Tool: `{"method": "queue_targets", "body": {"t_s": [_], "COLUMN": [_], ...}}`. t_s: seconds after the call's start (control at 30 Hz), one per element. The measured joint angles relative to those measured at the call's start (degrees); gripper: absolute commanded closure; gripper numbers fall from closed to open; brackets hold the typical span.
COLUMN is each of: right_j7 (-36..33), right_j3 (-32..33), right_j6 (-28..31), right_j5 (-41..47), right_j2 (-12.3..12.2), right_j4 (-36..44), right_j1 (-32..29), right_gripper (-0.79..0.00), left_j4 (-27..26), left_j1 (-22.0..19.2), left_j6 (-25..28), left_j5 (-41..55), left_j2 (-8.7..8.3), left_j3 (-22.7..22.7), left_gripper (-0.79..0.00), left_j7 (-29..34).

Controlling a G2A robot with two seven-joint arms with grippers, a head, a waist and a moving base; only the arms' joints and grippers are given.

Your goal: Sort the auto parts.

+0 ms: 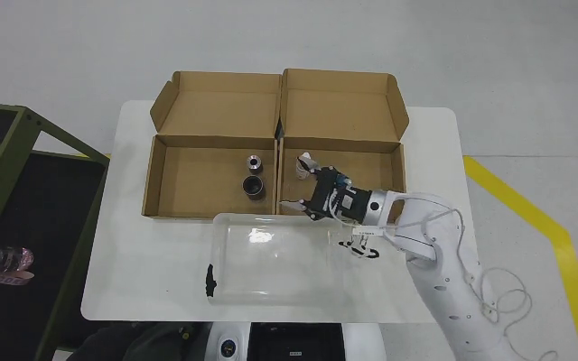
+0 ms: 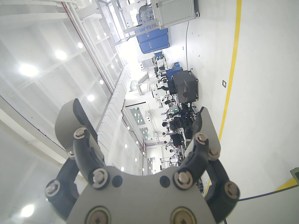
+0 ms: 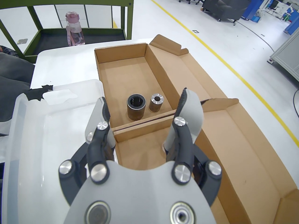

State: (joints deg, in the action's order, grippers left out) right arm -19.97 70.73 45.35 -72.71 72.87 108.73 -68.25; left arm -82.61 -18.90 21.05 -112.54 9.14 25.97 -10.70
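Hovering wide and empty over the right box [image 1: 403, 171], the right claw [image 1: 301, 184] could snag its wall when lowered; left claw [image 2: 139, 108] also wide.

Right arm [image 1: 441, 269] outstretched, jaws parted.

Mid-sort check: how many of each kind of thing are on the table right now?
Open brown cardboard boxes: 2
Metal cylindrical parts: 2 (dark sleeve, smaller silver bushing)
Clear plastic bin: 1
Small whitish object: 1
Total: 6
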Motion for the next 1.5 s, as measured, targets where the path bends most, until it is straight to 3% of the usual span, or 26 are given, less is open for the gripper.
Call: {"method": "queue_targets", "body": {"t_s": [0.2, 0.8, 1.1, 1.33, 1.5], "right_j7": [6.38, 23.38, 30.57, 37.41, 38.61], "right_j3": [6.3, 21.68, 25.59, 28.24, 29.77], "right_j6": [-0.98, -11.4, -15.48, -20.59, -21.29], "right_j5": [-2.49, -7.15, -8.4, -8.36, -7.84], "right_j2": [-1.18, -3.05, -3.33, -3.26, -3.36], "right_j4": [1.13, 4.28, 3.99, 3.48, 2.87], "right_j1": [-6.23, -25.53, -32.64, -36.18, -36.89], "right_gripper": [-0.708, -0.785, -0.785, -0.785, -0.785], "left_j4": [0.0, 0.0, 0.0, 0.0, 0.0], "left_j1": [0.0, 0.0, 0.0, 0.0, 0.0], "left_j6": [0.0, 0.0, 0.0, 0.0, 0.0], "left_j5": [0.0, 0.0, 0.0, 0.0, 0.0], "left_j2": [0.0, 0.0, 0.0, 0.0, 0.0], "left_j3": [0.0, 0.0, 0.0, 0.0, 0.0], "left_gripper": [-0.785, -0.785, -0.785, -0.785, -0.785], "left_j7": [0.0, 0.0, 0.0, 0.0, 0.0]}}
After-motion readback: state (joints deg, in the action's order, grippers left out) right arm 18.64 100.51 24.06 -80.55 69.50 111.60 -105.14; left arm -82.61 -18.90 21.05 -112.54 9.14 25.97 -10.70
